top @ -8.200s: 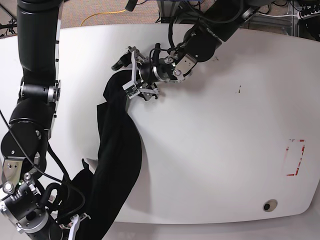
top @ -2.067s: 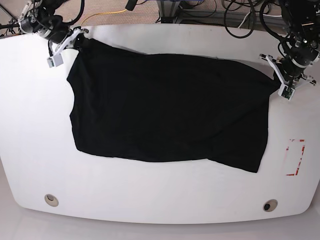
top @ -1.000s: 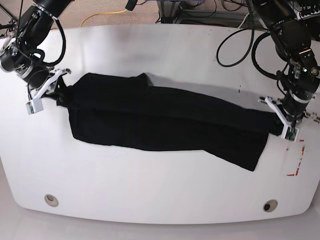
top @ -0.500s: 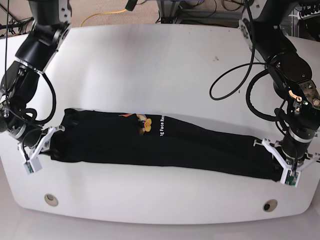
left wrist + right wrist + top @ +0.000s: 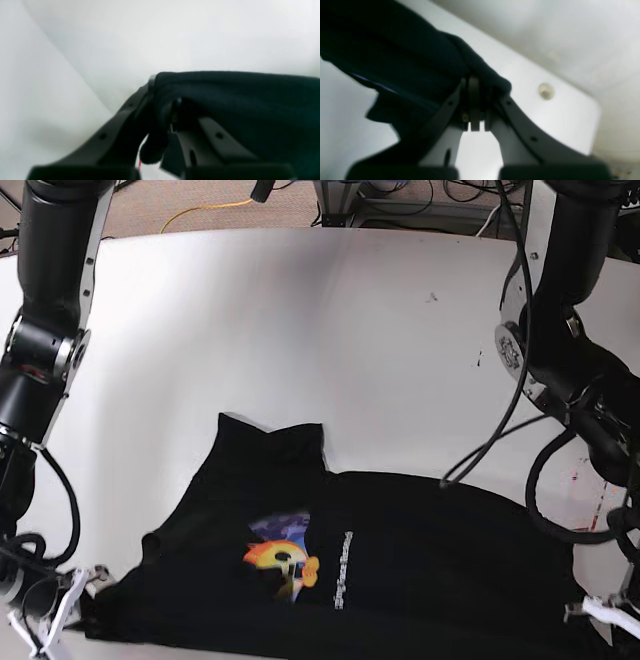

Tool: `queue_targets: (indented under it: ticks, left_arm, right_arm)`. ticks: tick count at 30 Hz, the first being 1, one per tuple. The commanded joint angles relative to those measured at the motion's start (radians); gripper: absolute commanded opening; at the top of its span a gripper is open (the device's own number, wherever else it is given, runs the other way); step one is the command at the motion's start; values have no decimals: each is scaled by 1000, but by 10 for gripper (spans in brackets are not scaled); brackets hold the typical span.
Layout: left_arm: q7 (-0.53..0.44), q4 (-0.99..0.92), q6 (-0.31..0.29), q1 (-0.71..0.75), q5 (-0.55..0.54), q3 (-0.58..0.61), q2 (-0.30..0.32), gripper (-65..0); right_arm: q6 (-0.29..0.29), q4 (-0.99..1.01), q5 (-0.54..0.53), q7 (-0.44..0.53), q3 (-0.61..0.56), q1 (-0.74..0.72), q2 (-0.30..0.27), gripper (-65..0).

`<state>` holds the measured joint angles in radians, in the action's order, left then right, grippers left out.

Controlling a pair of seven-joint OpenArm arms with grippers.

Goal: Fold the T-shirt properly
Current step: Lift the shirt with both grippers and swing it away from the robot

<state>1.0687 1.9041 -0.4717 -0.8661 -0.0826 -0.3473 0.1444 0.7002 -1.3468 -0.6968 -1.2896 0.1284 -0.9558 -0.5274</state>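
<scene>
At the near-left corner of the white table [image 5: 300,290], the right gripper [image 5: 45,620] is clamped shut on one edge of the T-shirt [image 5: 400,570]; its wrist view shows the two jaws pressed together with a wad of black cloth pinched at the tips. The shirt now is held up by its near edge, spread out above the near half of the table, front side up, with a colourful print [image 5: 285,555] and a line of white lettering showing, so it is not plain. At the near-right corner the left gripper [image 5: 605,615] is likewise closed on the opposite edge, the cloth bunched over its fingertips in its wrist view. The step in hand looks like dragging the shirt toward the near edge to lay it flat. To do it well, both arms should pull evenly and keep the held edge taut and bring it low, so the body settles without creases, and the sleeve peak near the middle-left should be left lying flat rather than doubled under. Half a second ago the shirt was a narrow band stretched across the table between the two grippers; now it has opened into a broad sheet, and both grippers have moved nearer the front edge.
</scene>
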Motion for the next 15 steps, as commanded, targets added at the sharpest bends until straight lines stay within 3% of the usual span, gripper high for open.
queue_targets:
  ticks: [1,6,9,15]
  left_arm:
    - [-32,-35,8,-92,-4,1,11,-650]
    - [-34,-139,8,-284,-9,0,21,-650]
    - [-28,-174,-5,-361,-12,0,36,-650]
    - [-28,-143,-11,-351,-12,3,33,-650]
  right_arm:
    - [-2,8,-10,29,-42,-117,-21,-650]
    - [-2,62,-10,26,-157,-343,-24,-650]
    - [-2,82,-10,25,-217,-350,-23,-650]
    - [-2,91,-17,23,-270,-350,-24,-650]
